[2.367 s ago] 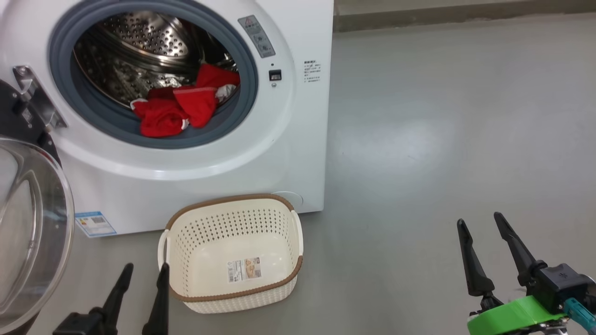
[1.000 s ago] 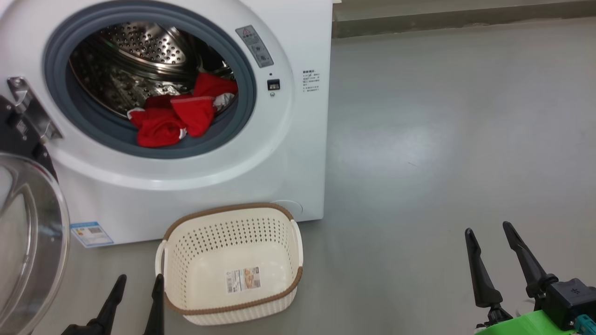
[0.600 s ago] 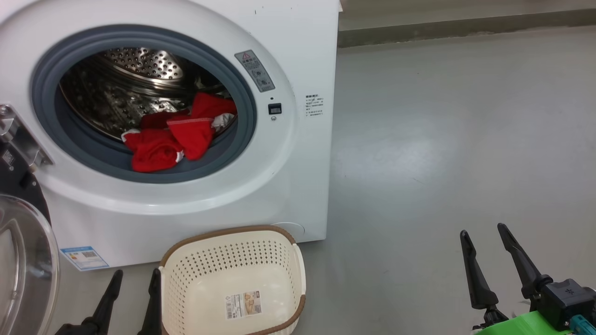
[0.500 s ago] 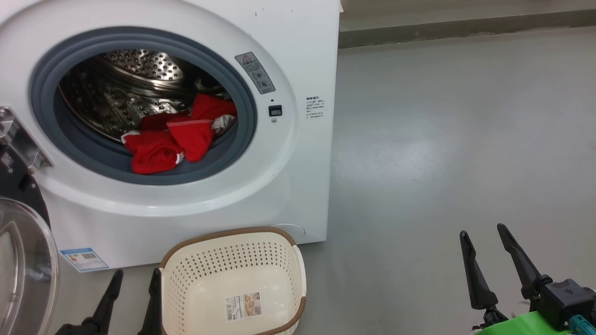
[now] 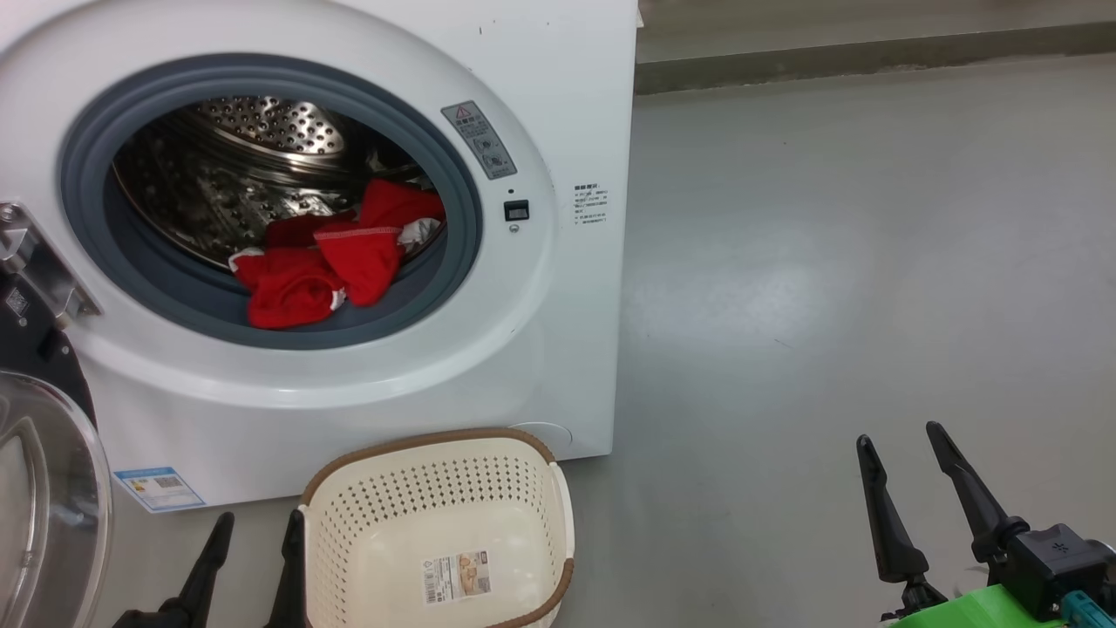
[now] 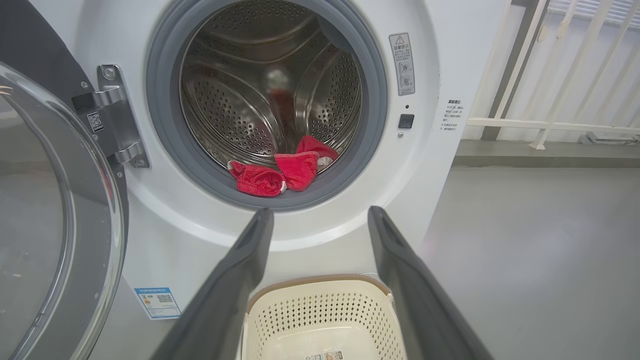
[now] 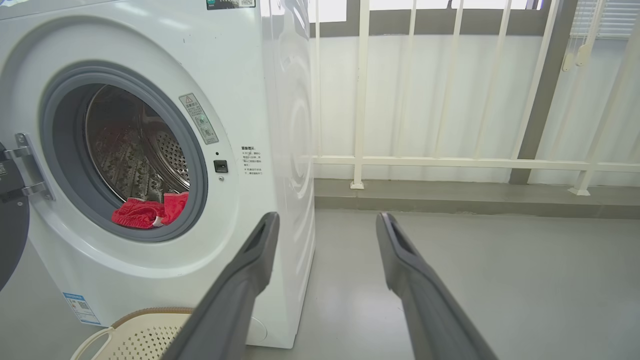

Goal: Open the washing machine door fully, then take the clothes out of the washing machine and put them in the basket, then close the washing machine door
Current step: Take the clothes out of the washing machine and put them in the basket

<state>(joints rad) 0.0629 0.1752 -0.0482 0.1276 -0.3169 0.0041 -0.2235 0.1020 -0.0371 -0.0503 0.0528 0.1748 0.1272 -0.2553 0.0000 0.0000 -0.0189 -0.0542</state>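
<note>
1. Clothes (image 5: pixel 336 262): heaped red at the front lip of the drum inside the washing machine (image 5: pixel 540 366), spilling partly onto the grey ring (image 5: pixel 466 235); none in the basket (image 5: pixel 436 439) yet.
2. Washing machine door (image 5: pixel 52 488): swung wide on its hinge to the left, clear of the opening (seemingly far enough for a reach inside).
3. Left gripper (image 5: pixel 263 516): spread wide and empty, low down just left of the basket. In its wrist view it points nearly straight at the heap, which lies ahead and higher, a touch left of the line between the fingers.
4. Right gripper (image 5: pixel 898 433): also spread and empty, well off to the right over bare floor (image 5: pixel 828 262); looks past the machine's corner, with the heap far to its left.
5. Heap's long axis: runs side to side along the ring.
6. Judgement: left arm clearly the nearer, needing a reach forward and upward over the basket; right arm needs a long sideways sweep first.
</note>
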